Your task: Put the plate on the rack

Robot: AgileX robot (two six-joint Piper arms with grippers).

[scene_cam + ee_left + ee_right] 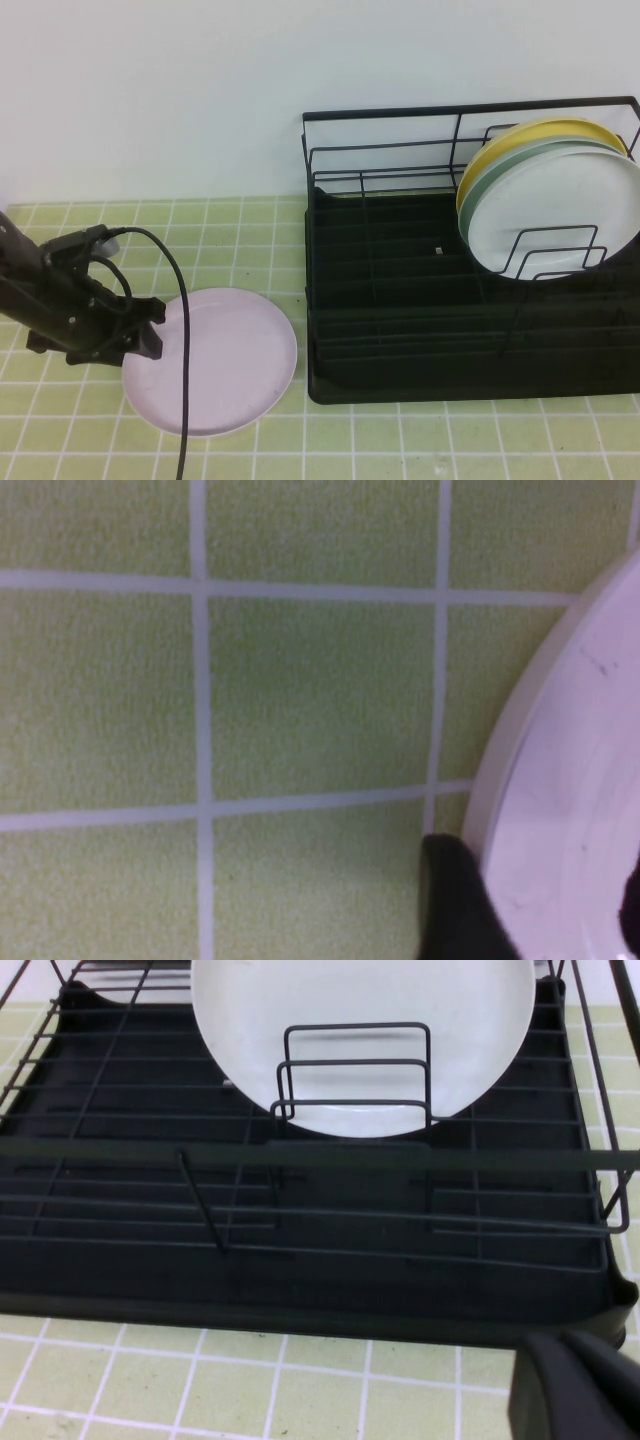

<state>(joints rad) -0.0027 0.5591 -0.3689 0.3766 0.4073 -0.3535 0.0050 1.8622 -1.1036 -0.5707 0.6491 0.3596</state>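
Observation:
A pale pink plate [222,362] lies flat on the green tiled table [240,225], left of the black dish rack [400,300]. My left gripper [153,326] is low at the plate's left rim. In the left wrist view the pink plate [580,780] has its rim between the open left gripper [540,895]: one finger [455,905] sits outside the rim on the tiles, the other shows at the picture's edge over the plate. My right gripper [585,1385] is shut and empty, just in front of the dish rack [300,1280]; the high view does not show it.
Three plates stand in the rack's right slots: yellow [520,140], green [535,155] and white [560,210]. The white plate [360,1020] faces the right wrist camera behind wire dividers [355,1070]. A black cable [180,330] crosses the pink plate.

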